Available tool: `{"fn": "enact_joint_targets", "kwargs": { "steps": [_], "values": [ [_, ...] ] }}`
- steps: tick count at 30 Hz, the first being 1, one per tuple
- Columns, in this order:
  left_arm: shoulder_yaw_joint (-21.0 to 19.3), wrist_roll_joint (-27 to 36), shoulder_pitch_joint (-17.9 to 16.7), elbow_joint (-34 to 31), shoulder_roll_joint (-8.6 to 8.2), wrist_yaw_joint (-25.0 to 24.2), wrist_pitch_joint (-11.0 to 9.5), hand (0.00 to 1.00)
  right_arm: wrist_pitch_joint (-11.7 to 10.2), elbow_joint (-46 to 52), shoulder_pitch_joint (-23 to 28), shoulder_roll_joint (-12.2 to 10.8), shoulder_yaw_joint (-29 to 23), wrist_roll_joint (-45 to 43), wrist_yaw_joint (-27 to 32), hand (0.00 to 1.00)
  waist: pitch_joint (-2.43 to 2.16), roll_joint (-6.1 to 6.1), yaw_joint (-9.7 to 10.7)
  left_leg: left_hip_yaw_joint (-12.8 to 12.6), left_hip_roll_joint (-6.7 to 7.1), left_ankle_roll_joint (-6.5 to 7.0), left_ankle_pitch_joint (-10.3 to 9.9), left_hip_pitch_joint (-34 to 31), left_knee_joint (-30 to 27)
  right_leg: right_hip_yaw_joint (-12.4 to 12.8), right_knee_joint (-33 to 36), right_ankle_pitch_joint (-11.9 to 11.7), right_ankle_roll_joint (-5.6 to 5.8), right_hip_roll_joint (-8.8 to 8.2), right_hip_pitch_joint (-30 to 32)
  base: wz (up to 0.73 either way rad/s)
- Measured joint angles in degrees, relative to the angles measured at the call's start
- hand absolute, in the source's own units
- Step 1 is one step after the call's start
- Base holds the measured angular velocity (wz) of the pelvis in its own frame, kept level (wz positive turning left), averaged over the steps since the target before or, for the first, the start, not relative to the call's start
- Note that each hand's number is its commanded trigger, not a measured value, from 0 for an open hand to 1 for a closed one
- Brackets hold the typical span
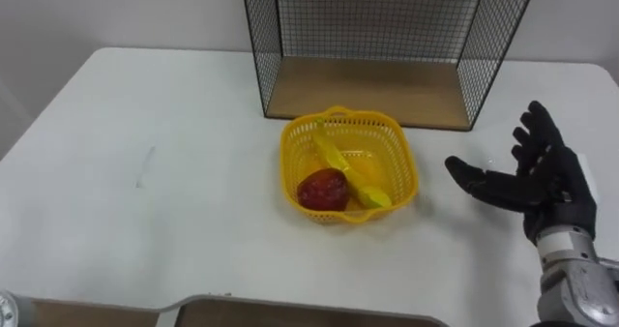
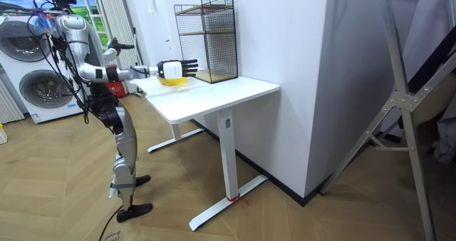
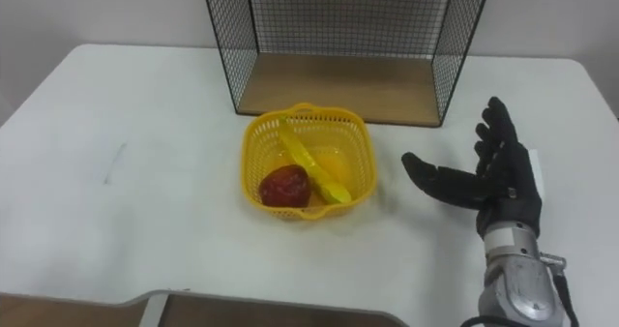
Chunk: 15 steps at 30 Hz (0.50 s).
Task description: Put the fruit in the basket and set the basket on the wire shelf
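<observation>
A yellow plastic basket (image 1: 295, 141) (image 3: 252, 158) sits on the white table (image 1: 145, 172), just in front of the wire shelf (image 1: 387, 85) (image 3: 343, 75). Inside it lie a red apple (image 1: 324, 190) (image 3: 284, 186) and a yellow banana (image 1: 343, 167) (image 3: 309, 164). My right hand (image 1: 537, 184) (image 3: 493, 184) hovers to the right of the basket, a short gap away, palm turned toward it, fingers straight and spread, holding nothing. In the room view the right hand (image 2: 174, 68) is stretched out over the table in front of the basket (image 2: 171, 81).
The wire shelf has a wooden floor (image 1: 368, 95) and black mesh sides, open toward me. It stands at the table's far edge against the white wall. The table's near edge (image 1: 193, 303) runs along the bottom. In the room view a washing machine (image 2: 28, 63) stands behind me.
</observation>
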<state>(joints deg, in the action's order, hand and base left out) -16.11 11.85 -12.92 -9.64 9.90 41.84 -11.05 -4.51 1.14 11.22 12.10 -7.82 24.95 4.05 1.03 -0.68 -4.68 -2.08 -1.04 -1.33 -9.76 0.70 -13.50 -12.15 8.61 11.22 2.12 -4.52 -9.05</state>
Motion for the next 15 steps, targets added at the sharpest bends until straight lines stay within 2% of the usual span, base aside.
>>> {"fn": "enact_joint_targets", "kwargs": {
  "steps": [4,6,10,12,15],
  "values": [
    [5.4,3.7,0.0,2.2,-0.22,-6.4,-0.4,0.0,-1.3,-0.4,0.1,-0.7,1.1,0.5,-1.3,0.0,0.03,0.12,0.7,-0.2,0.0,0.11,-0.2,0.0,0.0,0.4,0.1,0.0,0.06,0.0,0.4,-0.04],
    [8.0,5.6,0.0,3.9,-0.32,-10.0,-1.3,0.0,-1.8,-0.4,0.1,-0.9,3.0,0.2,-2.8,0.0,0.01,0.1,1.4,-0.3,-0.02,0.1,-0.1,-0.1,0.0,0.5,0.1,0.0,0.06,0.01,0.4,0.0],
    [11.9,5.7,0.4,7.7,-0.54,-15.4,-1.7,0.0,-1.9,-1.3,0.1,-1.2,4.8,-0.8,-5.0,0.0,-0.11,0.15,1.6,-0.7,-0.1,0.11,-0.1,0.0,0.0,0.9,0.3,0.0,0.06,0.01,0.7,-0.05],
    [13.9,6.1,0.5,9.6,-1.42,-18.3,-1.7,0.0,-1.9,-2.5,0.1,-1.4,5.4,-0.8,-6.1,0.0,-0.27,0.39,1.8,-1.1,-0.18,0.11,-0.1,-0.2,0.0,1.3,0.5,0.0,0.06,0.01,1.1,-0.1],
    [14.6,6.1,0.5,10.6,-2.7,-21.5,-1.7,0.0,-1.9,-2.9,0.0,-2.1,5.9,-0.7,-6.8,0.0,-0.56,0.8,2.0,-1.2,-0.24,0.11,-0.1,-0.3,0.0,1.4,0.6,0.0,0.05,0.01,1.4,0.0]
  ]
}}
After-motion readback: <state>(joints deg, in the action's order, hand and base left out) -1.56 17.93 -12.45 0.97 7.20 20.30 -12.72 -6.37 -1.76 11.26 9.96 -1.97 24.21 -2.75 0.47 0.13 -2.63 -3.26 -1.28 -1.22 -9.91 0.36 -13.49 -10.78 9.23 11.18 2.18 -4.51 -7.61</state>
